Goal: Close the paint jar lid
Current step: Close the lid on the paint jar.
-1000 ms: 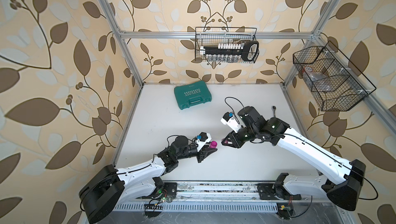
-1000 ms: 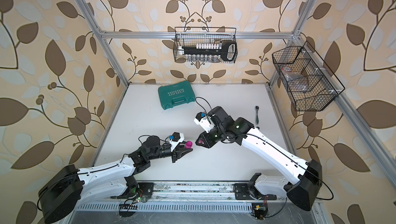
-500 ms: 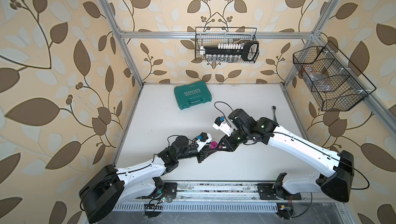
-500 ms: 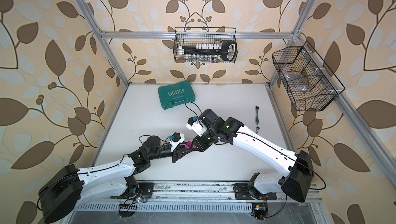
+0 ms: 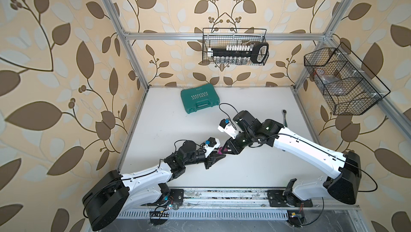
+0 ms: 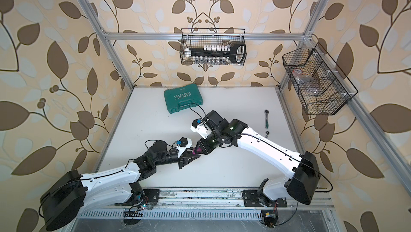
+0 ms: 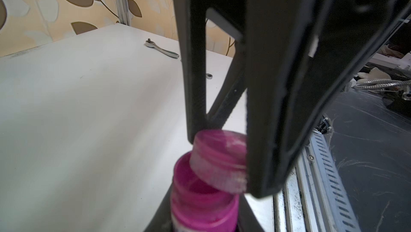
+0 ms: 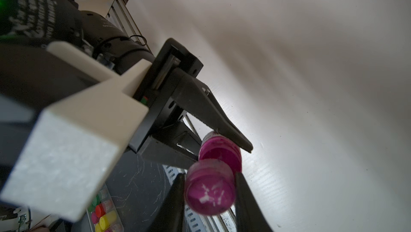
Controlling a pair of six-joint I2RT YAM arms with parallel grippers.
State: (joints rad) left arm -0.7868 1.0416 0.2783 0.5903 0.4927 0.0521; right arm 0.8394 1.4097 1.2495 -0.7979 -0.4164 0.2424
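Observation:
The magenta paint jar (image 7: pixel 203 204) is held in my left gripper (image 7: pixel 203 224), which is shut on its body, with the open mouth facing the right gripper. The flat magenta lid (image 8: pixel 210 193) sits between the fingers of my right gripper (image 8: pixel 210 195), which is shut on it. In the left wrist view the lid (image 7: pixel 219 162) rests tilted against the jar's rim, not seated square. In both top views the two grippers meet tip to tip above the table's front middle, left gripper (image 5: pixel 219 155) and right gripper (image 5: pixel 225 149), with only a speck of magenta between them.
A green tool case (image 5: pixel 199 100) lies at the back of the white table (image 5: pixel 166 131). A ratchet wrench (image 6: pixel 266 119) and a second, smaller wrench lie at the right side. Wire baskets hang on the back wall (image 5: pixel 234 49) and the right wall (image 5: pixel 342 82).
My right arm has swung left and forward, bringing the lid up against the jar. The left arm has stayed almost still, holding the jar.

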